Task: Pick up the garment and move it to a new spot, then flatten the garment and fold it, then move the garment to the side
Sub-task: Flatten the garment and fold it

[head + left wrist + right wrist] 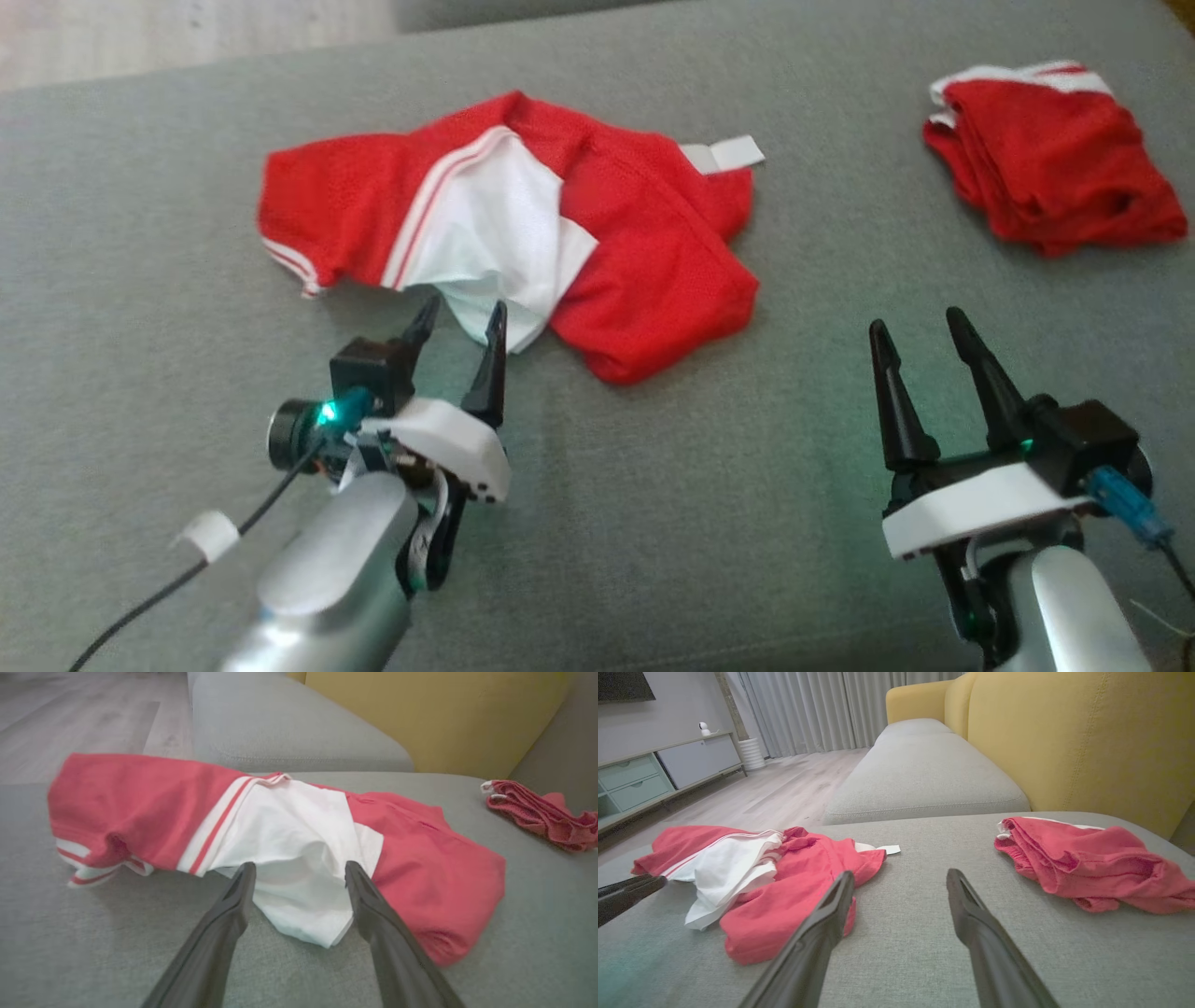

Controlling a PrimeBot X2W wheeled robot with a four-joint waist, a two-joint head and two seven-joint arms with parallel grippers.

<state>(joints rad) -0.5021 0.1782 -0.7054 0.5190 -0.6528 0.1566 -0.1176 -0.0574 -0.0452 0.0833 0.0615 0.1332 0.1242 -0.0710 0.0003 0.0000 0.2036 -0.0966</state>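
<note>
A crumpled red garment (653, 233) with a white panel and white stripes lies in the middle of the grey cushion (653, 523). It also shows in the left wrist view (140, 802) and the right wrist view (798, 868). My left gripper (465, 308) is open at the garment's near edge, its fingertips on either side of the hanging white flap (299, 905), with nothing gripped. My right gripper (917, 322) is open over bare cushion to the right of the garment, and holds nothing (901, 873).
A second red garment (1055, 177), roughly folded, lies at the cushion's far right (1087, 863). A yellow sofa back (1087, 742) rises behind it. Another grey cushion (924, 774) adjoins beyond the seam, and past it are a wooden floor and a low cabinet (668, 770).
</note>
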